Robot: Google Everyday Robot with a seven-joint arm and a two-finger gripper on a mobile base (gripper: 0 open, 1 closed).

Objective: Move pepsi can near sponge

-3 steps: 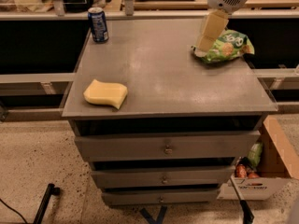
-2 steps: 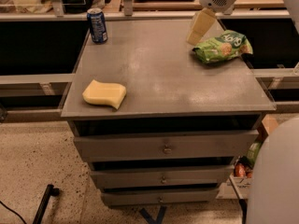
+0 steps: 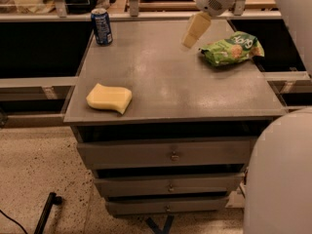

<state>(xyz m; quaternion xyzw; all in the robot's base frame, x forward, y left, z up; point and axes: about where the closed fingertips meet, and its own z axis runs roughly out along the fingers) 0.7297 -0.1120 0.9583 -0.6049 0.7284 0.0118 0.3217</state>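
Camera view: can and sponge well apart on grey cabinet top

All places taken from the sponge (image 3: 109, 98). It is a pale yellow foam block, roughly rectangular with wavy, curved edges and a soft matte face. It lies flat on the grey cabinet top (image 3: 170, 82), near the front left edge.

Pepsi can (image 3: 102, 27): a slim dark blue cylinder with a silver rim and white-red markings. It stands upright straight behind the sponge at the far left corner, well apart from it. Bare tabletop lies between the two.

Gripper (image 3: 195, 30): a pale cream, tapered, smooth piece hanging from a white rounded wrist. It sits far behind and to the right of the sponge, above the table surface, touching nothing. It shows as one pale shape, so I cannot tell whether it is apart or together. It holds nothing that I can see.

Green snack bag (image 3: 231, 48): crinkled and glossy, lying flat. It is farther right of the sponge than the gripper, which is just beside its left end.

Cabinet top: dull grey, lightly scuffed, with soft sheen patches. Below and right of the sponge, three grey drawers (image 3: 170, 177) are stacked, each with a small round knob.

Floor (image 3: 34, 169): speckled beige, below the sponge's corner.

A large, smooth white rounded robot body (image 3: 278, 174) fills the lower right, well right of the sponge.
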